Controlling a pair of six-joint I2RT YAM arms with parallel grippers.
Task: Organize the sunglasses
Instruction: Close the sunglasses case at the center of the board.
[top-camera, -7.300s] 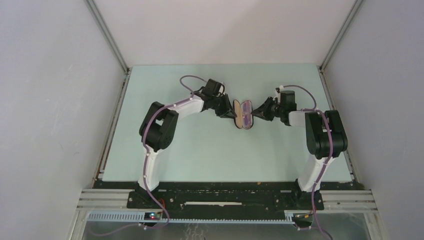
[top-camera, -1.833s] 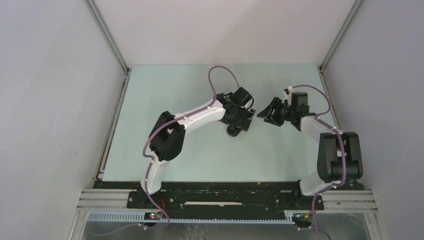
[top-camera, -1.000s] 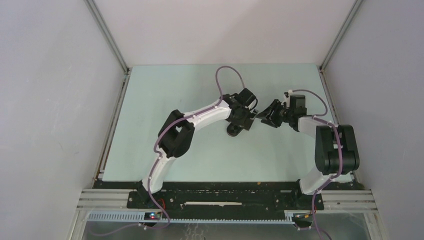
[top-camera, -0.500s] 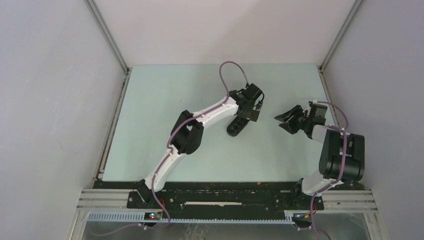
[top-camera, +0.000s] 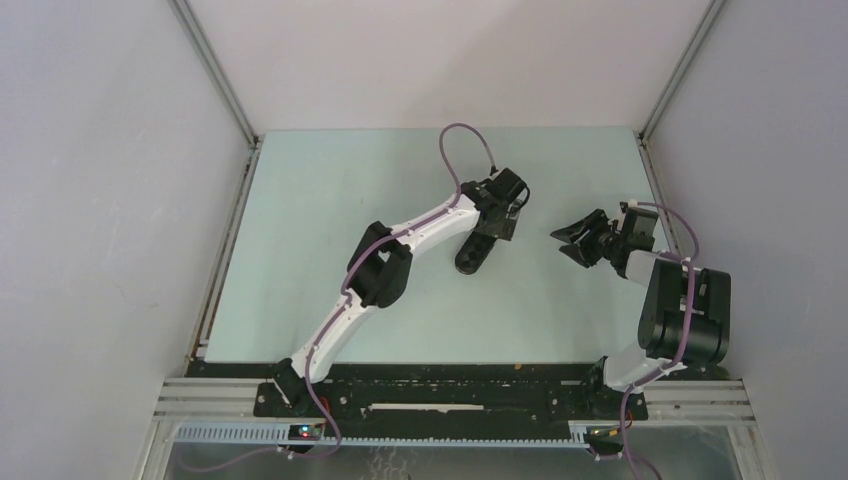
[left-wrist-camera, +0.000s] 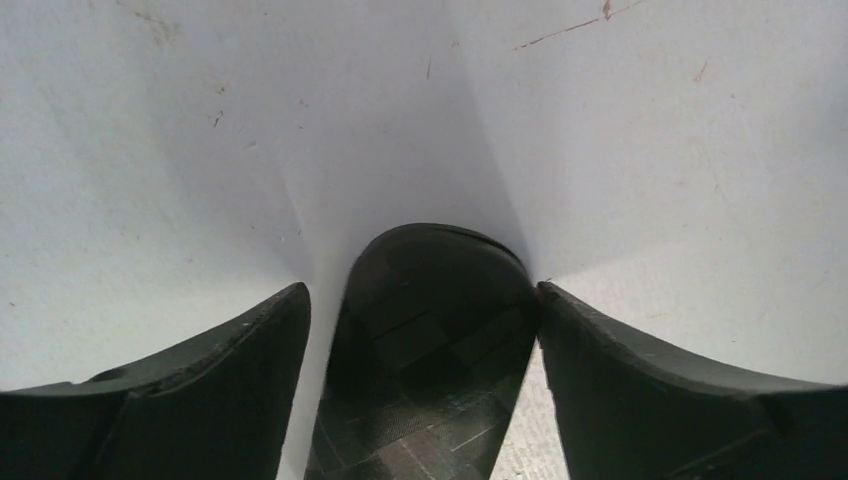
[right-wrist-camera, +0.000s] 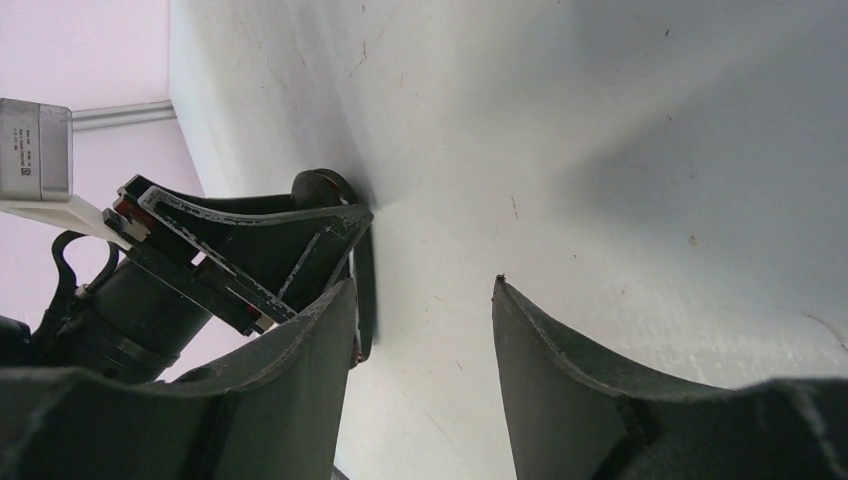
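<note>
Reaching to the middle of the table (top-camera: 330, 250), the left gripper (left-wrist-camera: 422, 292) is set astride the black case (top-camera: 471, 256), one finger on either side of its rounded end. In the left wrist view the jaws are seen spread wide: the right finger (left-wrist-camera: 640, 370) meets the case's edge, while a strip of bare table is left between the left finger and the case, so nothing is clamped. The case lies shut (its woven black shell is all that shows), and the sunglasses cannot be seen in any view.

The right gripper (right-wrist-camera: 424, 283) is held well apart from the case, toward the right side of the table, with its jaws parted and nothing between them; bare table is seen in the gap. Between this gripper and the case a clear stretch of surface is left. The case is kept well away from every table edge, and the widest open room is found on the left half.
</note>
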